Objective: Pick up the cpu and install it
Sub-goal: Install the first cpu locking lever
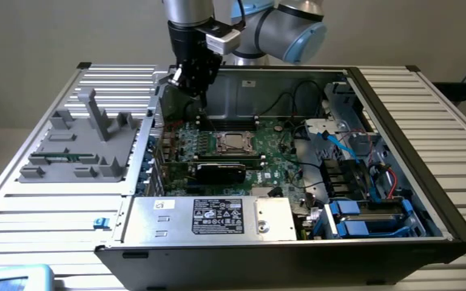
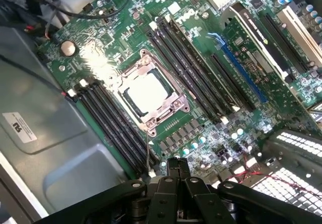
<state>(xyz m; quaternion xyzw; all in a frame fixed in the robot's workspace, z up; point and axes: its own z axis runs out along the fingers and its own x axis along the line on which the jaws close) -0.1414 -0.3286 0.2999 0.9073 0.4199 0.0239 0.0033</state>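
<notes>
My gripper [image 1: 203, 104] hangs over the back left corner of the open computer case [image 1: 395, 127], above the motherboard [image 1: 278, 160]. In the wrist view its fingers [image 2: 178, 169] are pressed together with nothing between them. The socket [image 1: 233, 142] lies on the board a little in front of the gripper. Its frame [image 2: 171, 110] surrounds a bright silvery square [image 2: 147, 89]. I cannot tell whether that square is the cpu, and I cannot make the cpu out as a separate thing elsewhere.
A grey tray [image 1: 55, 136] with upright posts stands on the slatted table at the exterior view's left, holding a thin green memory stick [image 1: 59, 159]. Inside the case are black memory slots [image 2: 188, 70], a black card [image 1: 221, 170], cables and blue drive bays [image 1: 354, 218]. The power supply [image 1: 216, 215] sits in front.
</notes>
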